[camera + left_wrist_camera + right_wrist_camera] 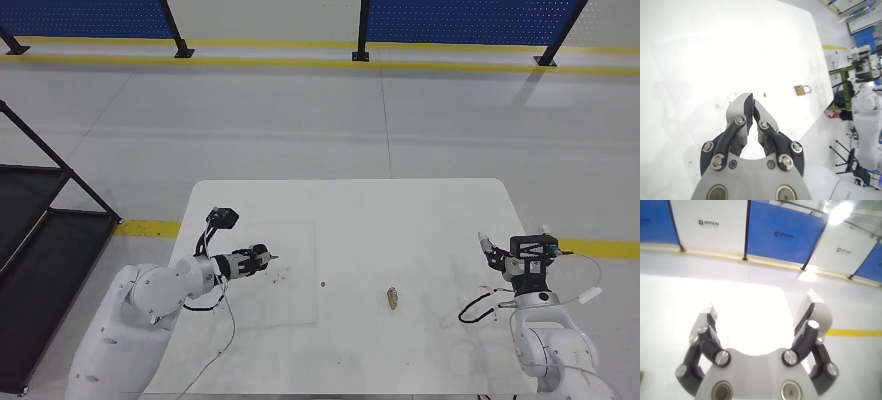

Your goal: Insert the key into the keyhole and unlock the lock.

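Observation:
A brass padlock (392,297) with a silver shackle lies flat on the white table (400,210), right of centre; the left wrist view shows the padlock (802,90) beyond and to the side of my fingertips. My left gripper (270,258) hovers over the table's left half, well short of the lock. Its jaws (753,98) are pressed together on a thin key, of which only a sliver shows at the tips. My right gripper (515,238) stands near the table's right edge, open (762,303) with nothing between its fingers.
A small brown speck (322,285) lies on the table between the left gripper and the padlock. A faint white mat (290,300) covers the table's left part. A black rack (40,230) stands on the floor to the left. Cables (480,305) trail by the right arm.

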You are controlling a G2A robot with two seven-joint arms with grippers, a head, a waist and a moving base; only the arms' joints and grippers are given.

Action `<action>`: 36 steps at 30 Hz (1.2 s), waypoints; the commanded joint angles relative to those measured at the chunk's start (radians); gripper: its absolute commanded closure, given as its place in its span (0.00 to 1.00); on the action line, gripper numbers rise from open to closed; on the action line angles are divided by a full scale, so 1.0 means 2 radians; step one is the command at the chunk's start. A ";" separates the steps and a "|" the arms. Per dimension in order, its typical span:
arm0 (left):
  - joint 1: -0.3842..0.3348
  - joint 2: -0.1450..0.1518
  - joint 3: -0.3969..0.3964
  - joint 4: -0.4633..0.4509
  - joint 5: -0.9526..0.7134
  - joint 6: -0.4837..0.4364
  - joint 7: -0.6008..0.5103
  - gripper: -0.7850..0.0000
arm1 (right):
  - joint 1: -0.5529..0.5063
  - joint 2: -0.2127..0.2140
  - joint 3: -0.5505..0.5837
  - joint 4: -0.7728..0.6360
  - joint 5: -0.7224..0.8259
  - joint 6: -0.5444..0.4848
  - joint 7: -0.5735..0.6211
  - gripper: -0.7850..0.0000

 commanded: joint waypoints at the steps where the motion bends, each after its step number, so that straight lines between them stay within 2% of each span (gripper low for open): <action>1: 0.010 0.000 -0.013 0.011 -0.045 -0.021 0.003 1.00 | 0.000 0.000 0.000 0.000 0.000 0.000 0.000 0.00; 9: 0.019 0.003 -0.042 0.085 -0.245 -0.132 -0.042 1.00 | 0.000 0.000 0.000 0.000 0.000 0.000 0.000 0.00; 14: 0.003 0.007 -0.051 0.147 -0.364 -0.189 -0.126 1.00 | 0.000 0.000 0.000 0.000 0.000 0.000 0.000 0.00; 17: -0.010 0.010 -0.050 0.181 -0.389 -0.208 -0.167 1.00 | 0.000 0.000 0.000 0.000 0.000 0.000 0.000 0.00; 23: -0.020 0.016 -0.030 0.194 -0.443 -0.191 -0.187 1.00 | 0.000 0.000 0.000 0.000 0.000 0.000 0.000 0.00; 36: -0.020 0.016 -0.030 0.194 -0.443 -0.191 -0.187 1.00 | 0.000 0.000 0.000 0.000 0.000 0.000 0.000 0.00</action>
